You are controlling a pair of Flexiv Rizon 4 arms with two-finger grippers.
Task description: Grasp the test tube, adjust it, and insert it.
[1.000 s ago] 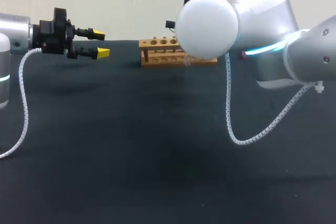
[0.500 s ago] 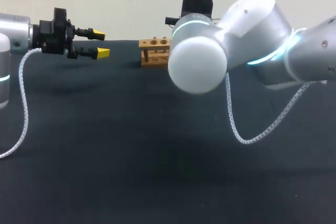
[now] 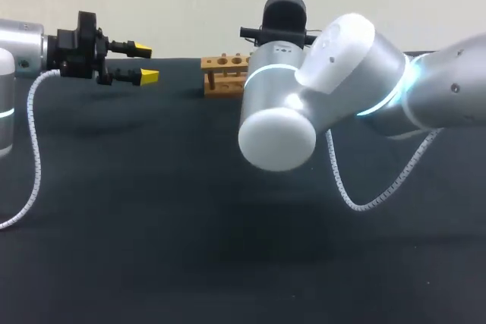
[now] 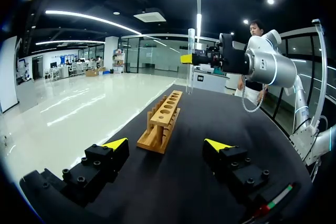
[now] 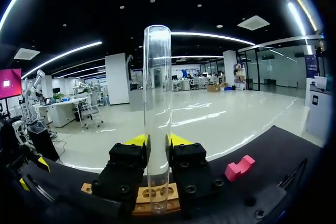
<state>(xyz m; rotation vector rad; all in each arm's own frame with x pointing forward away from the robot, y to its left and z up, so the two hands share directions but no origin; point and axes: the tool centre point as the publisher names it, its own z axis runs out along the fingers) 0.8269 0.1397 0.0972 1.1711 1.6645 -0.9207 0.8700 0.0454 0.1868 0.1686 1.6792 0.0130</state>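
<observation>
A clear glass test tube (image 5: 157, 108) stands upright between the yellow-tipped fingers of my right gripper (image 5: 157, 142), which is shut on it. In the left wrist view the tube (image 4: 190, 61) hangs in that gripper (image 4: 195, 59) above the far end of the wooden rack (image 4: 163, 121). The rack (image 5: 140, 196) lies just under the tube's rounded bottom end. In the head view my right arm (image 3: 326, 89) hides most of the rack (image 3: 224, 73). My left gripper (image 3: 144, 64) hovers open and empty left of the rack, its own tips (image 4: 167, 144) pointing at it.
A small pink block (image 5: 239, 167) lies on the dark table beside the rack. My right arm's elbow and its white coiled cable (image 3: 364, 199) hang over the middle of the table. The table's (image 3: 152, 248) front and left parts are bare.
My right arm's elbow has swung down and to the left, now covering more of the rack. The black gripper body now shows above it. The left arm has not moved.
</observation>
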